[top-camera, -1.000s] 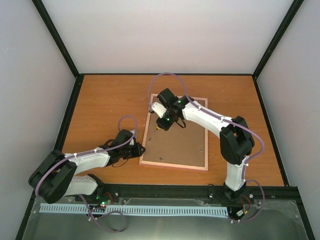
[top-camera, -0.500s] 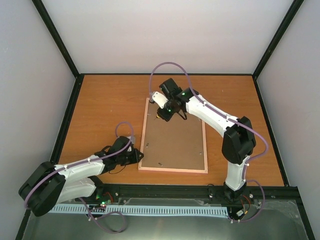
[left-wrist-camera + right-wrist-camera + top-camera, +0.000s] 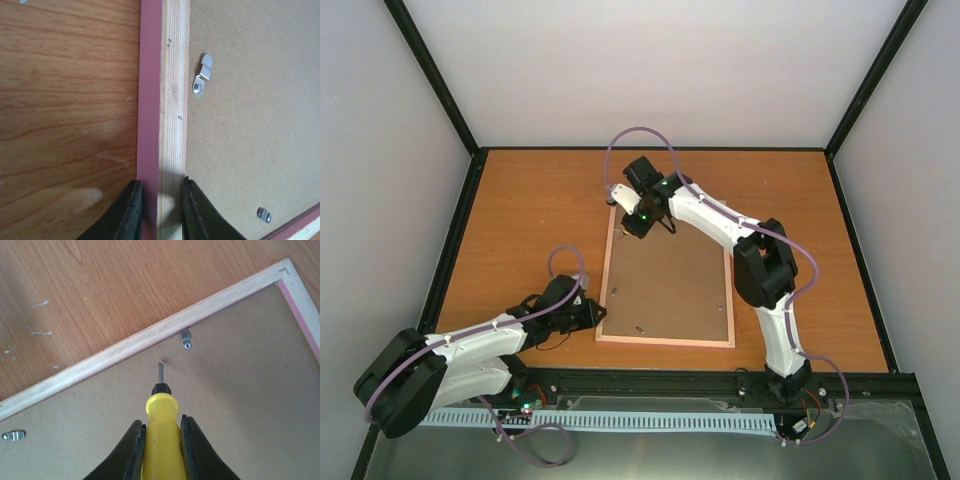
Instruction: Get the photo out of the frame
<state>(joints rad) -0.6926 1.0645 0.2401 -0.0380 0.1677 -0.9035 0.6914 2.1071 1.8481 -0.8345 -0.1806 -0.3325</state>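
The frame (image 3: 667, 341) lies face down on the table, pink border around a brown backing board (image 3: 670, 285). The photo is hidden under the board. My left gripper (image 3: 599, 313) is shut on the frame's left rail (image 3: 172, 125) near its near-left corner, one finger on each side. My right gripper (image 3: 638, 224) is shut on a yellow-handled screwdriver (image 3: 161, 440), its tip (image 3: 159, 371) resting on the board just below a small metal tab (image 3: 186, 338) at the frame's left edge. More tabs show in the left wrist view (image 3: 201, 75).
The wooden table (image 3: 530, 220) is ringed by a black post frame and white walls. Another metal tab (image 3: 12, 435) shows along the left rail. Tabs also sit near the frame's near edge (image 3: 640, 327) and right side (image 3: 720, 307).
My right gripper with the screwdriver has moved up and left toward the frame's far-left corner. The frame has turned slightly and now lies squarer. My left arm shifted down and holds the left rail.
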